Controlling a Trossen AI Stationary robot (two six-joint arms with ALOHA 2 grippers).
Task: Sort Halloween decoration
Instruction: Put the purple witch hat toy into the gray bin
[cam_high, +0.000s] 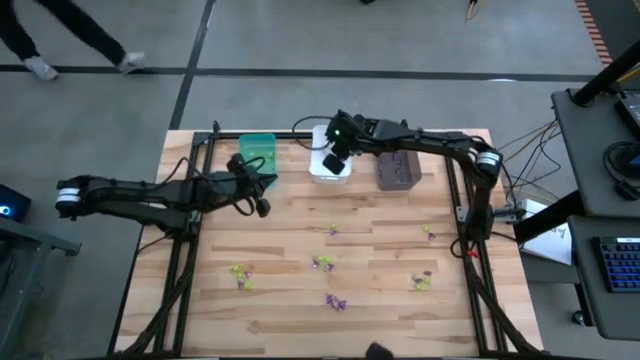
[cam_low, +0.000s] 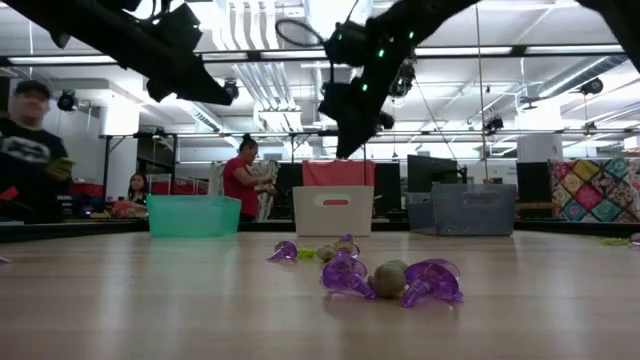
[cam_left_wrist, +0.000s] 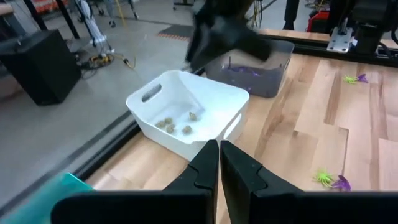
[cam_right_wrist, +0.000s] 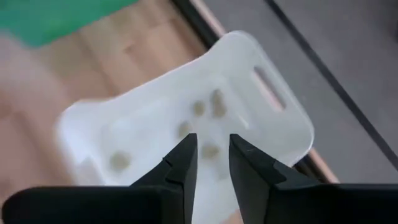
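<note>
Several greyish trinkets (cam_right_wrist: 210, 150) lie in the white bin (cam_right_wrist: 273, 134); right gripper (cam_right_wrist: 212, 163) above, jaws parted, empty; left gripper (cam_left_wrist: 219, 163) jaws clenched.

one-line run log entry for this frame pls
right gripper: open, empty, above white bin | left gripper: shut, idle beside green bin | greyish trinkets in white bin | trinkets remain on table

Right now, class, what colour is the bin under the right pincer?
White bin, beneath the right pincer; the right wrist view shows it best.
</note>
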